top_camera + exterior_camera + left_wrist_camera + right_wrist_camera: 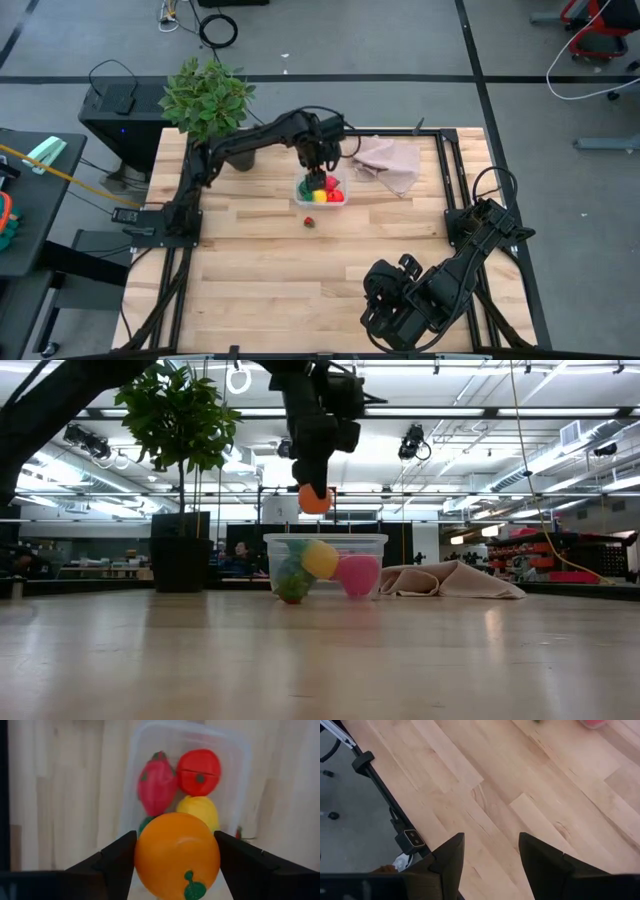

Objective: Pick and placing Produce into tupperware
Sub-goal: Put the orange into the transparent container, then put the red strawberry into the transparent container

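Left wrist view shows the left gripper [177, 857] pinching a toy orange [177, 854] between its two dark fingers [117, 860], one pressed against each side of the fruit. Directly beneath the held orange sits the clear tupperware [240, 755], its open top facing the gripper. Inside it, past the orange, lie a yellow toy lemon [200, 809], a red toy tomato [200, 772], a pink dragon fruit and a sliver of something green. In the low view the orange hangs just above the box's rim, not touching it. One small red piece of produce [310, 222] lies on the wooden table [250, 260] just beside the box. A beige cloth [390, 162] lies beyond the box. The right gripper [491, 857] waits well apart near the table's edge, its fingers spread and empty
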Robot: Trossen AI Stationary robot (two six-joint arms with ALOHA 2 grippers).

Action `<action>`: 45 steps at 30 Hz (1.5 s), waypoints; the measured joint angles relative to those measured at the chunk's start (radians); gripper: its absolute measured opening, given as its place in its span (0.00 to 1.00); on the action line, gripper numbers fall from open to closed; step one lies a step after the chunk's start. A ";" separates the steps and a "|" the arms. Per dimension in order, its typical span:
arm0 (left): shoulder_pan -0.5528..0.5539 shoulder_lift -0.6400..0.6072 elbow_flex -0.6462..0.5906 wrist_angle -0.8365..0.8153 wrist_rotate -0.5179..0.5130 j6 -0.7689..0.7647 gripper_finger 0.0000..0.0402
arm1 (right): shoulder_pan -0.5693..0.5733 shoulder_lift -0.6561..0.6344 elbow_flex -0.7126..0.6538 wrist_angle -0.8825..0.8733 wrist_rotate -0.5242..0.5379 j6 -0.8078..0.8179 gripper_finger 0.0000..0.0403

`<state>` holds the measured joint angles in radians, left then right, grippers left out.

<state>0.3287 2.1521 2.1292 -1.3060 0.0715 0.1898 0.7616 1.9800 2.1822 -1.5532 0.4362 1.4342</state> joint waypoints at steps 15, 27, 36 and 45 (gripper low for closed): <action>0.061 0.000 0.000 0.010 0.000 0.005 0.66 | 0.000 0.000 0.000 -0.001 0.000 0.003 0.48; 0.060 0.000 0.000 0.010 0.002 -0.006 0.67 | 0.000 0.000 0.000 -0.001 0.000 0.003 0.48; 0.048 0.000 0.000 0.009 0.001 -0.023 0.69 | 0.000 0.000 0.000 -0.001 0.000 0.002 0.48; 0.030 0.001 0.000 0.014 -0.005 -0.021 0.69 | 0.000 0.000 0.000 -0.001 0.000 -0.001 0.48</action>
<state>0.3592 2.1529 2.1288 -1.2922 0.0666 0.1684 0.7616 1.9800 2.1822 -1.5543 0.4366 1.4334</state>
